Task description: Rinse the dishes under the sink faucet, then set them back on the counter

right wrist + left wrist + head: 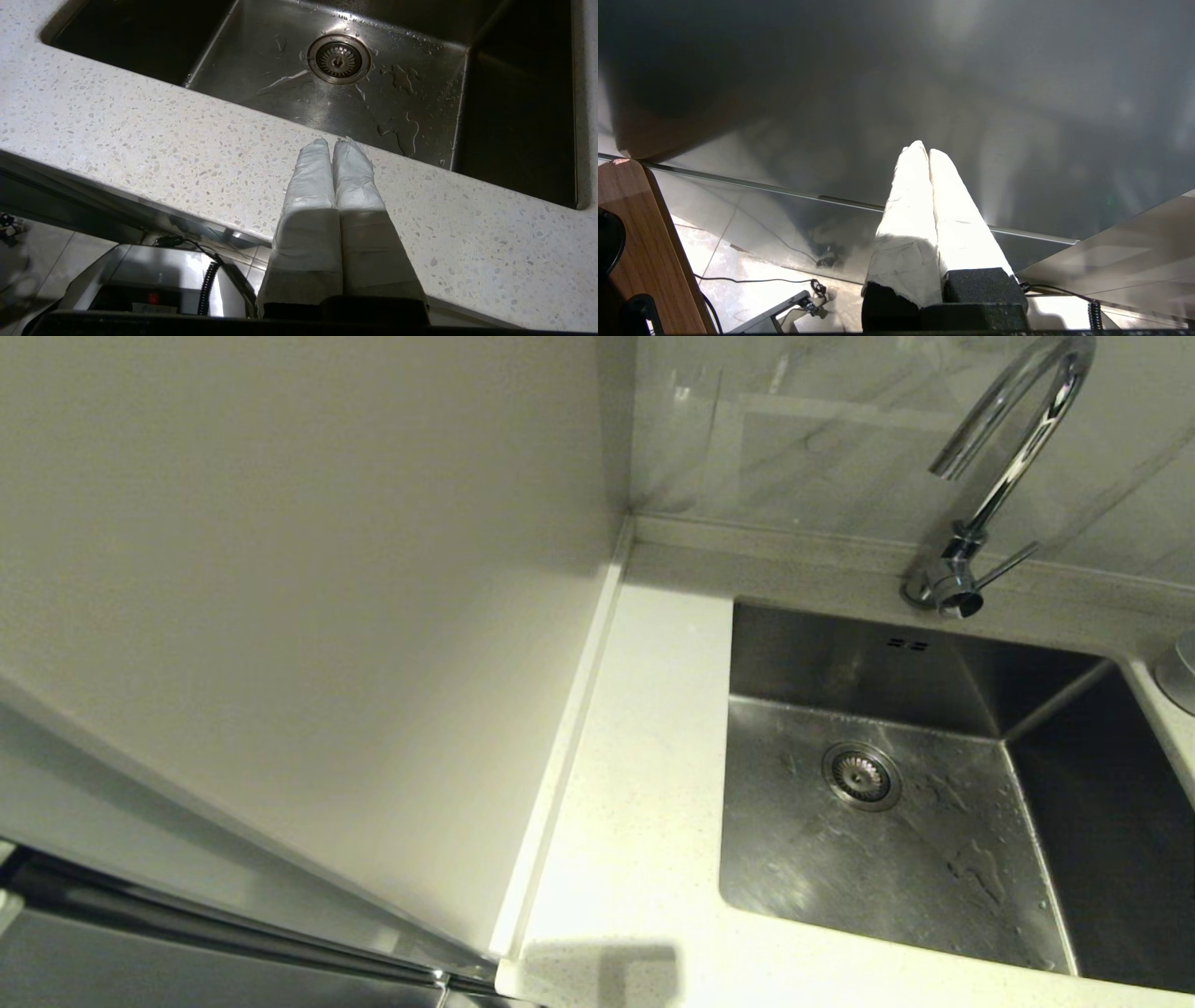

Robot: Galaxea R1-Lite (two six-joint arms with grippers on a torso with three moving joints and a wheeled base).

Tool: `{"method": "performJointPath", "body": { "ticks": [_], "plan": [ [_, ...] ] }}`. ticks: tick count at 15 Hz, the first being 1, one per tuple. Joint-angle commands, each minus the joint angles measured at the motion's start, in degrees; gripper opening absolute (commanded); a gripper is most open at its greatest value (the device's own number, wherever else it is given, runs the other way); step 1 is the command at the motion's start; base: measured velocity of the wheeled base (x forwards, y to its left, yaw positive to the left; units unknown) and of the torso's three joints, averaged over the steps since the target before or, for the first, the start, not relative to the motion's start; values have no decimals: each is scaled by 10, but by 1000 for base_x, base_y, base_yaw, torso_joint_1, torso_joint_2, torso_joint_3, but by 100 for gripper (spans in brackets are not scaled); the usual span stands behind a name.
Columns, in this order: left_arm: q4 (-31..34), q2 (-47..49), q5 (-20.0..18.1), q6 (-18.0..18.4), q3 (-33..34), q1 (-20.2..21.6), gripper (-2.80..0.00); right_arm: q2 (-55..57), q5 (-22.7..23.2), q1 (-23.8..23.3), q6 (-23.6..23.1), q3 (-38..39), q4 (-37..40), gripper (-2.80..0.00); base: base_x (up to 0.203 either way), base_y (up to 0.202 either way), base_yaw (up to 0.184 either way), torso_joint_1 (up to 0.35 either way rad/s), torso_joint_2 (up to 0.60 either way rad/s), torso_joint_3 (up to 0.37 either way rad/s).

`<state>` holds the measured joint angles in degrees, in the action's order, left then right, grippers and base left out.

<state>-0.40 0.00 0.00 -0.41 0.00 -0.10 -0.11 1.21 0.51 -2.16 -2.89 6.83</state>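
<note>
- Closest to the lens in the right wrist view, the right gripper [332, 142] has its two white-wrapped fingers pressed together, holding nothing; it hangs over the front strip of the counter [154, 144], tips near the sink's front edge.
- Beyond those tips, toward 12 o'clock in that view, lies the sink [289, 88], its steel floor wet with streaks and small puddles around the round strainer drain [338, 58].
- Left gripper [924, 149], seen only in the left wrist view, is likewise closed tight with nothing between its wrapped fingers; it points at a dull grey reflective panel [1017, 116], with a wooden board [640, 242] at 8 o'clock and cables on a tiled floor below.
- From the head view, the basin sits at about 4 o'clock, the drain near its middle and two small overflow slots [906, 644] on the back wall.
- Faucet [1004, 467], a chrome gooseneck, rises at 1 o'clock behind the basin, its thin lever [1008, 565] sticking out to the side.
- Speckled worktop runs from 6 o'clock up along the basin's left side, bounded by a low raised strip [560, 756] against the plain wall panel [280, 597].
- None of the three views shows any bowls.
</note>
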Motion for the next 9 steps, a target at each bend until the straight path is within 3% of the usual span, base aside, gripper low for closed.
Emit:
{"method": "performJointPath", "body": {
  "ticks": [1, 9],
  "plan": [
    [0, 0, 0, 0, 2, 0, -280, 1, 0, 0, 0, 0, 0, -280, 0, 0, 0, 0, 0, 0],
    [0, 0, 0, 0, 2, 0, -280, 1, -1, 0, 1, -1, 0, -280, 0, 0, 0, 0, 0, 0]
  ]
}}
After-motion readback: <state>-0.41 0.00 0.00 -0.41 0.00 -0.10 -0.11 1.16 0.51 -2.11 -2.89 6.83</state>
